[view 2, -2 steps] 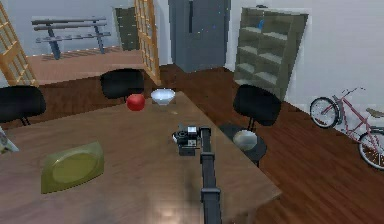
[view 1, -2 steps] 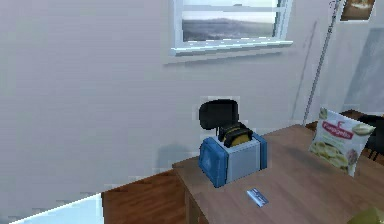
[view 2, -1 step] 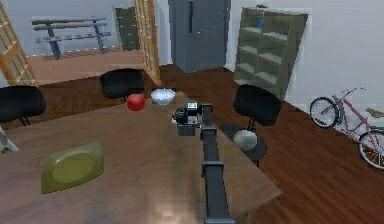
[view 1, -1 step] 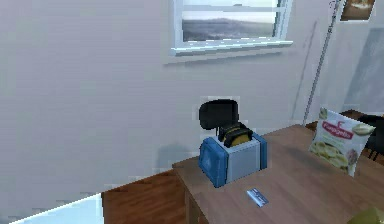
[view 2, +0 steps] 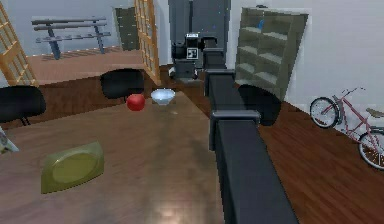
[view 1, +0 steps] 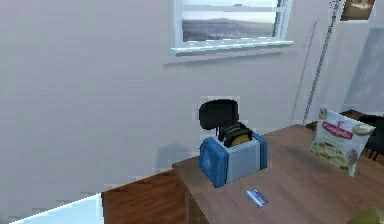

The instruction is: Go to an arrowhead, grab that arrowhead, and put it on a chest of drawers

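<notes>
My arm (view 2: 236,125) is a dark square bar stretching from the bottom edge up over the right end of a brown wooden table (view 2: 130,150) in the arm side view. At its far end are the white marked squares (view 2: 193,42), with the gripper (view 2: 183,62) just left of them, beyond the table's far edge. Dark furniture and floor lie behind the gripper, so I cannot tell whether it holds anything. A dark grey refrigerator (view 2: 127,28) stands far back, just right of an open doorway.
On the table are a red apple (view 2: 135,101), a white bowl (view 2: 162,97) and a yellow-green plate (view 2: 71,167). Black chairs (view 2: 122,82) stand around it; shelves (view 2: 264,48) and a bicycle (view 2: 350,118) are at the right. Ahead, a blue toaster (view 1: 232,155) and a snack bag (view 1: 342,140) sit on the table (view 1: 300,190).
</notes>
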Controlling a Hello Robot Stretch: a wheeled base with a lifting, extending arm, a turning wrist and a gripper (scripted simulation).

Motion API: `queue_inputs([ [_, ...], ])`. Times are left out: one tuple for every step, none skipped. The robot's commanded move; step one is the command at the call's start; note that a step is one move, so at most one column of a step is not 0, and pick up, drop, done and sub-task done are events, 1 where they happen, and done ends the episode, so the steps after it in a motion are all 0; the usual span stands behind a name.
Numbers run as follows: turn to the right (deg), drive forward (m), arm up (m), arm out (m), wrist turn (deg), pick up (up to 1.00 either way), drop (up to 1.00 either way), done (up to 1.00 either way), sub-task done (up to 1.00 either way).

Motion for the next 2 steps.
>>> queue_inputs([
  [0.0, 0.0, 0.0, 0.0, -45.0, 0.0, 0.0, 0.0, 0.0],
  [0.0, 0.0, 0.0, 0.0, -45.0, 0.0, 0.0, 0.0, 0.0],
])
